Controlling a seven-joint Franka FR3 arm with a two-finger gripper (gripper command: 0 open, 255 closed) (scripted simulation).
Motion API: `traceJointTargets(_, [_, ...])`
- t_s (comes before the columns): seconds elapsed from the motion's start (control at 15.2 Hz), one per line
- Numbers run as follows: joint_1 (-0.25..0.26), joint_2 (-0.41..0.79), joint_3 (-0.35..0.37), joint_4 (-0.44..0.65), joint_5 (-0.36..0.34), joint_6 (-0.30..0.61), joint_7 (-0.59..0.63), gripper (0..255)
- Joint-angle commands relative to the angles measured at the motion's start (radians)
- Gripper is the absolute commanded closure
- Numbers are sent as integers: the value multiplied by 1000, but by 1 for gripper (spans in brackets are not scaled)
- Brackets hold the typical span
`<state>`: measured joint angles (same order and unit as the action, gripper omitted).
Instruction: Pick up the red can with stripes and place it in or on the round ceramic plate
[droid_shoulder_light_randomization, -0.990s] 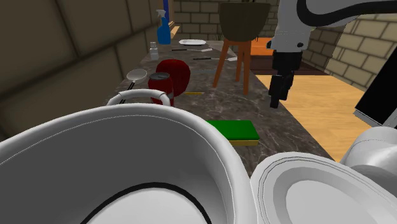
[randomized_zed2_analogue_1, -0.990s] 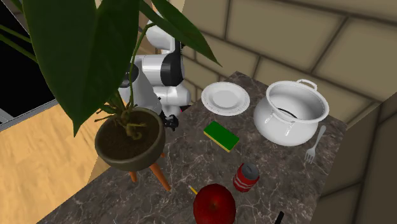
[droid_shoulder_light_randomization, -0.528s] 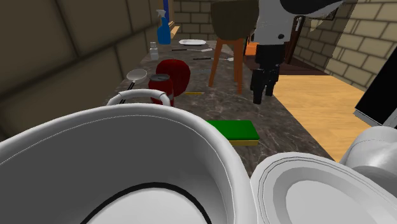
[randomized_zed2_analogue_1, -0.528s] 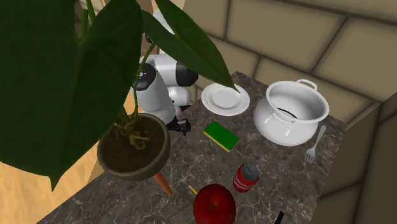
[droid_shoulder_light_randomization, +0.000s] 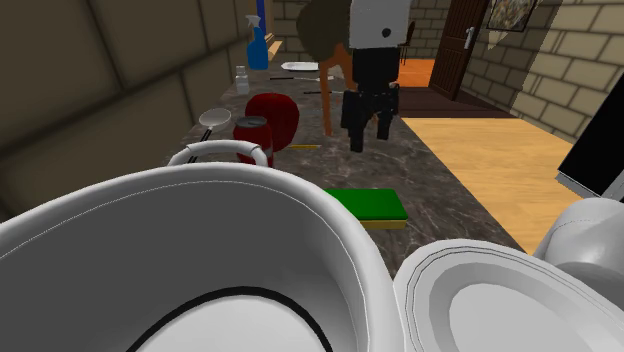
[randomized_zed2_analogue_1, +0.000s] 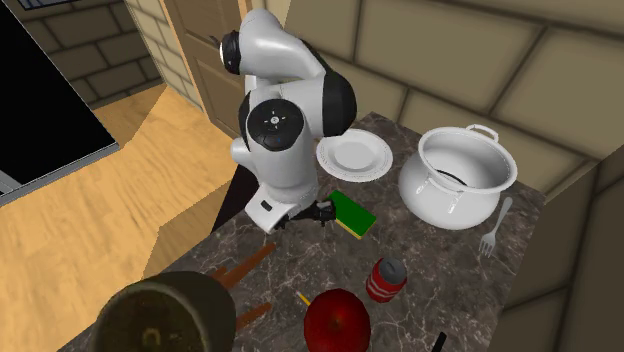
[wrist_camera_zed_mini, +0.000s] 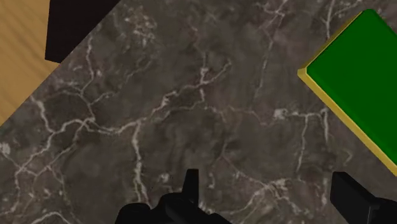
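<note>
While jaws gape, one red can (randomized_zed2_analogue_1: 387, 279) stands near one green sponge (randomized_zed2_analogue_1: 352, 214)

Plate (droid_shoulder_light_randomization: 470, 300) wholly on the counter.

On the counter (randomized_zed2_analogue_1: 440, 270), the sponge (randomized_zed2_analogue_1: 348, 213) lies between the plate (randomized_zed2_analogue_1: 354, 155) and the can (randomized_zed2_analogue_1: 387, 279); the pot (randomized_zed2_analogue_1: 455, 205) stands to the plate's right in the second exterior view.

The white arm (randomized_zed2_analogue_1: 283, 150) folds forward and down, wrist low, its black fingers (wrist_camera_zed_mini: 352, 198) pointing downward and standing apart
</note>
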<state>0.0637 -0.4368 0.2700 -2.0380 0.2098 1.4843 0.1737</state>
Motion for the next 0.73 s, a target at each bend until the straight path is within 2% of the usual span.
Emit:
traceJointTargets(0.0, [4, 68, 34, 86, -2, -11, 49, 0])
traceJointTargets(0.33, [22, 246, 116, 308, -33, -44, 177, 0])
traceJointTargets(0.66, [67, 463, 195, 588, -111, -109, 319, 0])
